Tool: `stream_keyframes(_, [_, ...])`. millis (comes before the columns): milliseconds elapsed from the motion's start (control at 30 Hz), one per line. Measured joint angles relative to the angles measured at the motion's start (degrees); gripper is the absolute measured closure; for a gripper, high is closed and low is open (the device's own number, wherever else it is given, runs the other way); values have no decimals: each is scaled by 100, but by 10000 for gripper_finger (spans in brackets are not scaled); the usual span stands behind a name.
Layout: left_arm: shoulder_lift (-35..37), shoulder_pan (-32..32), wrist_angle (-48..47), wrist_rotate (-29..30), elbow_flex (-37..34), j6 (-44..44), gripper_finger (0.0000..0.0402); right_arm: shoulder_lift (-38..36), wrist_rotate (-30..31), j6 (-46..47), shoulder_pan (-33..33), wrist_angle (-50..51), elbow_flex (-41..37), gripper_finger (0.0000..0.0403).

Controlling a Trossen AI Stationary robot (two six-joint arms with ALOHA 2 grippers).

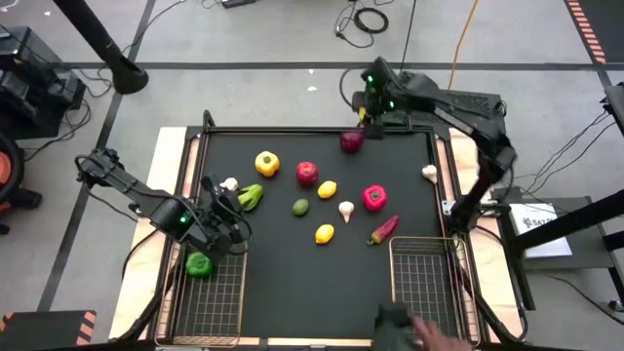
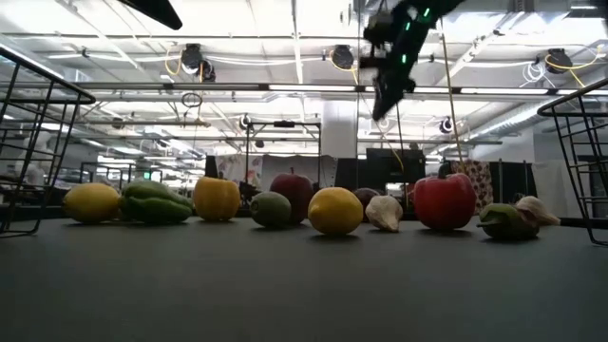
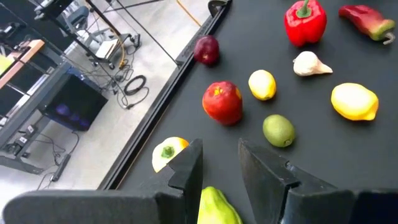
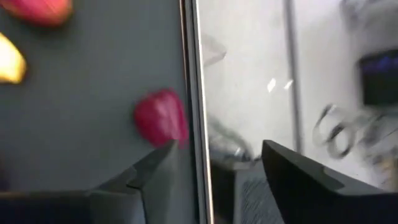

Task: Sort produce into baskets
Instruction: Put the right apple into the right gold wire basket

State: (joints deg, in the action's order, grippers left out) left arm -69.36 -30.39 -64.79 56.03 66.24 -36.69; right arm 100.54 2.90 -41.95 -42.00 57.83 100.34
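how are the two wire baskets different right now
The left gold-rimmed wire-mesh basket already holds a green pepper, while the right gold-rimmed wire-mesh basket holds no produce. The left pincer hovers open at the left basket's far end; a person's hand shows at the right basket's near end instead. Both are the same rectangular mesh shape, standing at the table's near corners.

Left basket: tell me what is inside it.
The left basket holds one green pepper near its far end. The left gripper and arm cover that end's corner, so anything beneath them is hidden.
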Motion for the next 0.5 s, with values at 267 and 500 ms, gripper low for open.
stream_keyframes(267, [0, 201, -21, 0, 0, 289, 290, 1318, -16, -227, -352, 1110, 798, 149])
stream_keyframes(500, [0, 365, -14, -1, 0, 776, 290, 1685, -31, -602, -64, 924, 804, 149])
